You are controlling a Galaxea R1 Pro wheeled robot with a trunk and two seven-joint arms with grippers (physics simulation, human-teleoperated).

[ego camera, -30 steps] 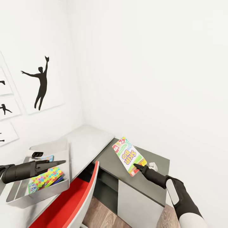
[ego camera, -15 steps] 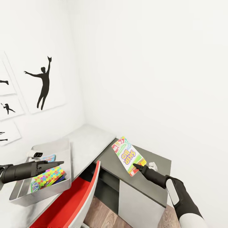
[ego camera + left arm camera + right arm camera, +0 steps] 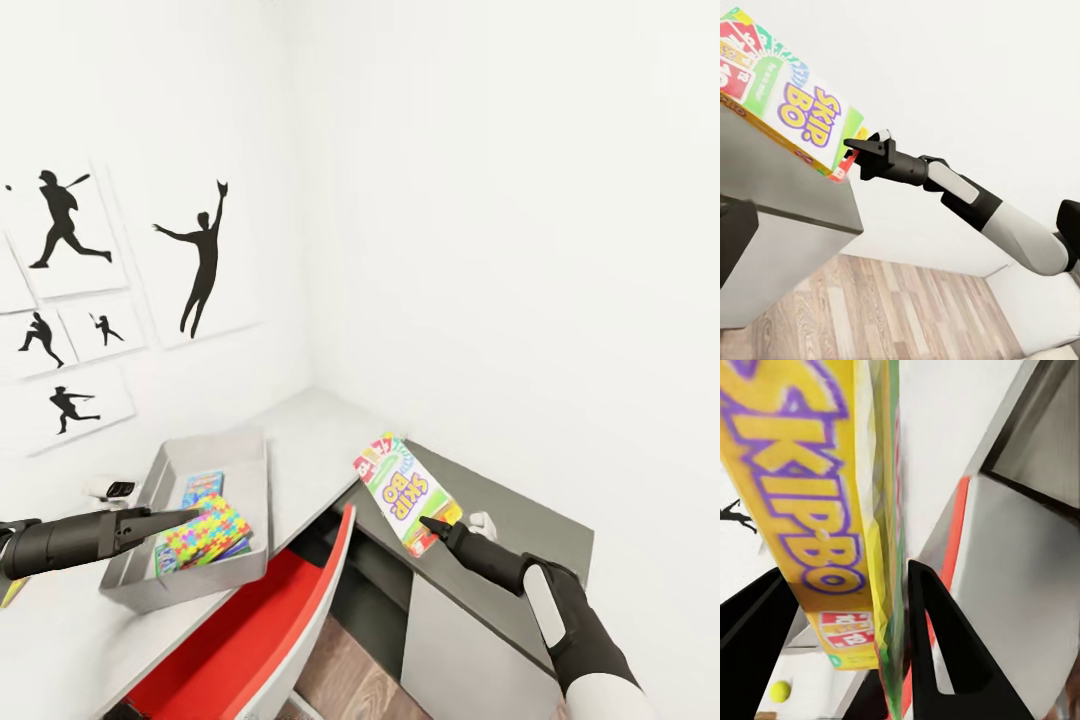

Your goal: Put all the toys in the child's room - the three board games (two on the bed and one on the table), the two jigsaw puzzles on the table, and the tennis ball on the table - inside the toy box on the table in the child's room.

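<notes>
one skip bo box [image 3: 405, 491] is pinched by a corner in the right gripper [image 3: 432, 527] and held in the air above the lower dark section of the table [image 3: 520, 520]. the left gripper [image 3: 165, 518], its fingers spread wide open, hovers at the toy box [image 3: 215, 580]. the box should be carried level across to the toy box and released only once over it. one puzzle [image 3: 205, 530] is counted inside, one tennis ball [image 3: 780, 691] outside.

One toy box [image 3: 250, 480], one SKIP BO box [image 3: 405, 490], one tennis ball [image 3: 780, 691], five silhouette prints [image 3: 205, 262].
</notes>
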